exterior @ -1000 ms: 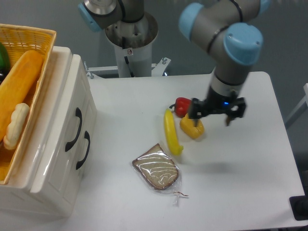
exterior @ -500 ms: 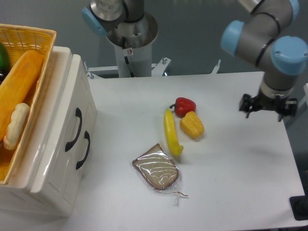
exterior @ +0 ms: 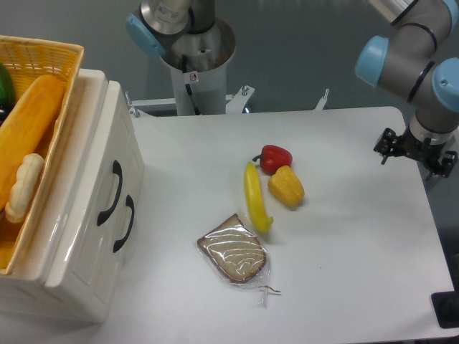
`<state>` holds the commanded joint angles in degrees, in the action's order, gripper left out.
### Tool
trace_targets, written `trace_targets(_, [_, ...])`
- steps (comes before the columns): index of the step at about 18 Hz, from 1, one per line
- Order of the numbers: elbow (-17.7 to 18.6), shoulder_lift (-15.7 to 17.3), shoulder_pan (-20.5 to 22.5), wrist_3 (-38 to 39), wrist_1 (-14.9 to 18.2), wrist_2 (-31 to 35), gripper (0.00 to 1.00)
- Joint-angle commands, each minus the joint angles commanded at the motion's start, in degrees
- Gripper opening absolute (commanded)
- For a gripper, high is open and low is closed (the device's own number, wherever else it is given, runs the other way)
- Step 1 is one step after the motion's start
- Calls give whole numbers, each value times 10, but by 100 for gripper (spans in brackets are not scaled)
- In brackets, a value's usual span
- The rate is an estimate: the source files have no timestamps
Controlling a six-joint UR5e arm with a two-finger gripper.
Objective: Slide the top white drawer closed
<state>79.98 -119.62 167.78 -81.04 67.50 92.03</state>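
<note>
Two black handles mark the cabinet at the left; the top white drawer (exterior: 107, 154) sits flush with its front. Your gripper (exterior: 416, 152) hangs at the far right table (exterior: 344, 287) edge, holding nothing, its fingers seemingly apart. Banana (exterior: 255, 197), red pepper (exterior: 275, 157), yellow pepper (exterior: 286, 186) lie mid-table.

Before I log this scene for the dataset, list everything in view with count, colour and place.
cabinet: 1, white, left edge
top white drawer: 1, black handle, cabinet front
lower drawer: 1, white, black handle
wicker basket: 1, yellow, on cabinet, holding food
banana: 1, yellow, table centre
red pepper: 1, beside banana
yellow pepper: 1, beside banana
wrapped bread slice: 1, brown, front centre
table: 1, white
tool: 1, black, right edge
</note>
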Motion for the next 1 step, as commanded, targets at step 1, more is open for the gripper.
trace_targets(1, [0, 0, 1, 0, 0, -6, 100])
